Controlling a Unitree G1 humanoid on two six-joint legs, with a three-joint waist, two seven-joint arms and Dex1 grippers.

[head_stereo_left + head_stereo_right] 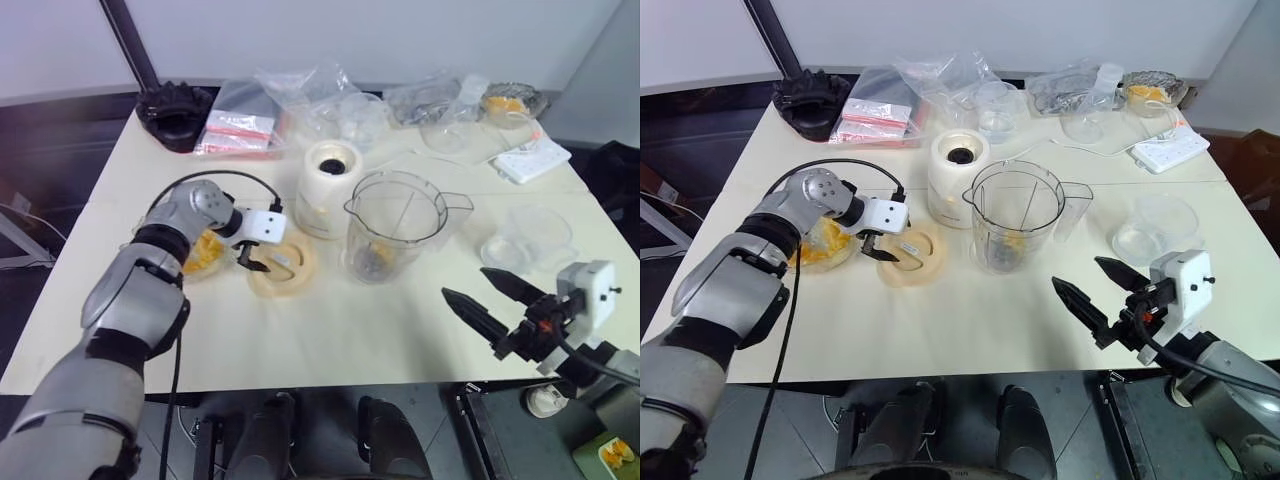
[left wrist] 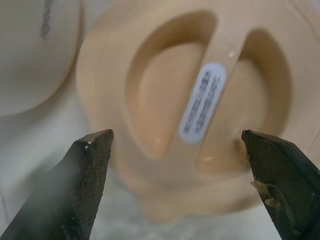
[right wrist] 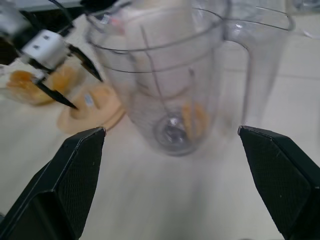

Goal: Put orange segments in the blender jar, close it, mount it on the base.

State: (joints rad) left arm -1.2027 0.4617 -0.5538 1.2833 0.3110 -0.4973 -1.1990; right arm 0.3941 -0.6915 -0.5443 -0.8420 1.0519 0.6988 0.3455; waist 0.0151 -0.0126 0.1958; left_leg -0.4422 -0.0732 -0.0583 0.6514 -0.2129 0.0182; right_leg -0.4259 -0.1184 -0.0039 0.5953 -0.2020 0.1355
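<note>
Directly beneath the spread left pincer [image 1: 882, 250] lies the lid [image 1: 910, 256].

A flat cream lid [image 1: 283, 266] lies on the table [image 1: 330, 340]; a black crown-shaped part [image 1: 177, 114], plastic bags [image 1: 290, 100] and a white power strip [image 1: 532, 159] sit along the far edge.

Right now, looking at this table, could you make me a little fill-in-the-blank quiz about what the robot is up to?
1. The left tool hovers with open fingers over the flat cream ____, which lies on the table.
2. The blender jar stands upright on the ____, not on the base.
3. Orange segments lie in a glass ____ beside the left arm.
4. The right tool is ____ and holds nothing.

Missing words: lid; table; bowl; open
</note>
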